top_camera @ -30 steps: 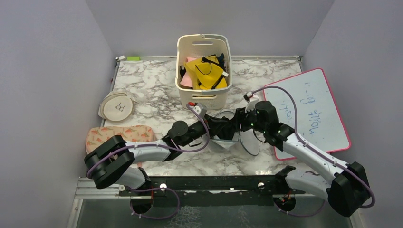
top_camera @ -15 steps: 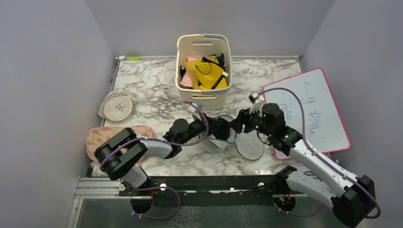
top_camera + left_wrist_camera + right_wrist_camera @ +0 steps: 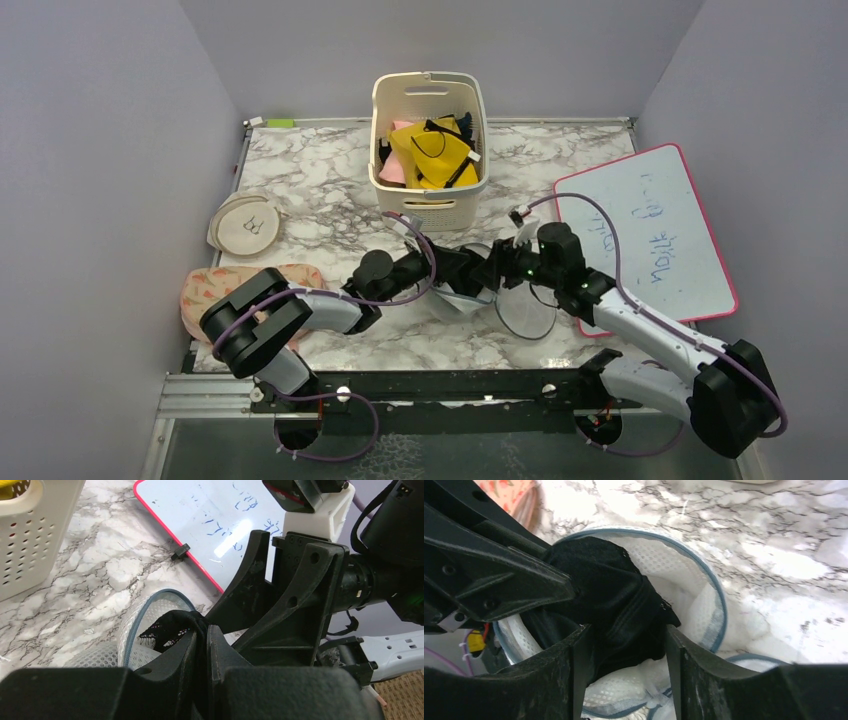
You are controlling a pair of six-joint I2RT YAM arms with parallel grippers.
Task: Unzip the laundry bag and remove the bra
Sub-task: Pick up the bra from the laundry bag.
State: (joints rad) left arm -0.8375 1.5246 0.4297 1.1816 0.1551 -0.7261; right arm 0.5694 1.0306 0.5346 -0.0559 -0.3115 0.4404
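Left tool pinched closed, facing the wide-spread right tool.

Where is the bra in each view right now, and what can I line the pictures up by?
Top external: the bra is the dark bunch at centre, just above the white bag.
Left wrist: lower centre-left, a lacy black edge coming out of the bag mouth.
Right wrist: centre of the picture, lying over the mesh.
Shared landmark: the bag, by its blue-grey rim.
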